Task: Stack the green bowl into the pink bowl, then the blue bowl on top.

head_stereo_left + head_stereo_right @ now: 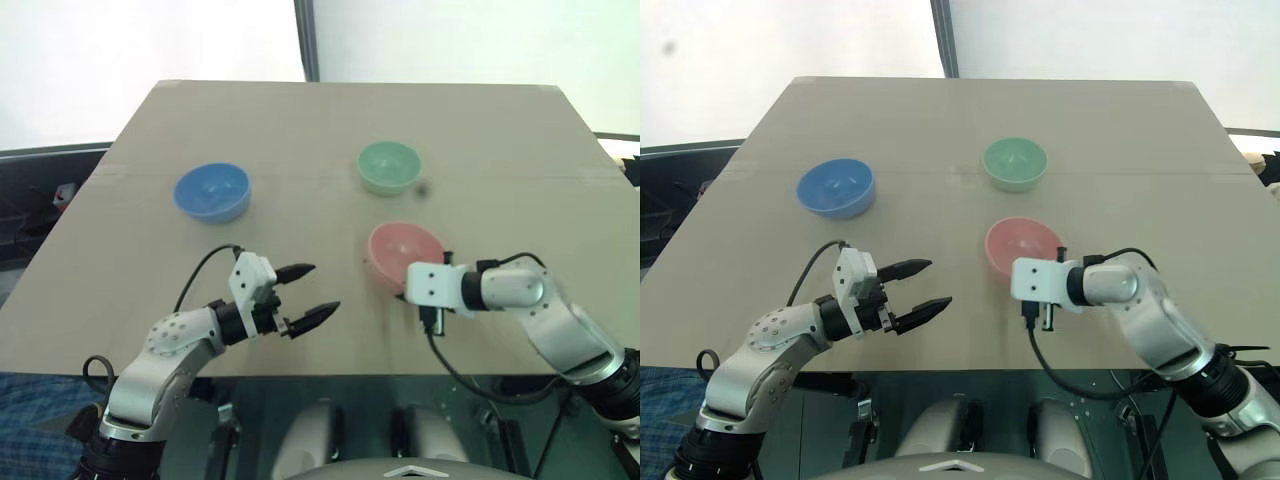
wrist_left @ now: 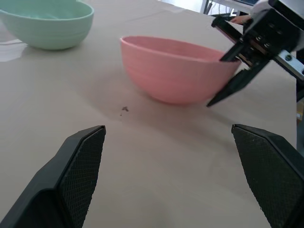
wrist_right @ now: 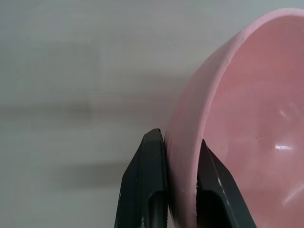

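Tan counter (image 1: 330, 130): right gripper (image 3: 178, 190) pinches the round salmon-pink plastic bowl's (image 1: 400, 248) rim, fingertips hidden behind its housing; left gripper (image 1: 305, 293) gapes empty, lower left.

**Our two arms right now**

Our left gripper (image 1: 303, 293) is held out level with its two black fingers (image 2: 78, 164) spread wide, and nothing sits between them. Our right gripper (image 3: 178, 180) tips down, and its fingers pinch the rim of the pink bowl (image 3: 247, 128) from both sides.
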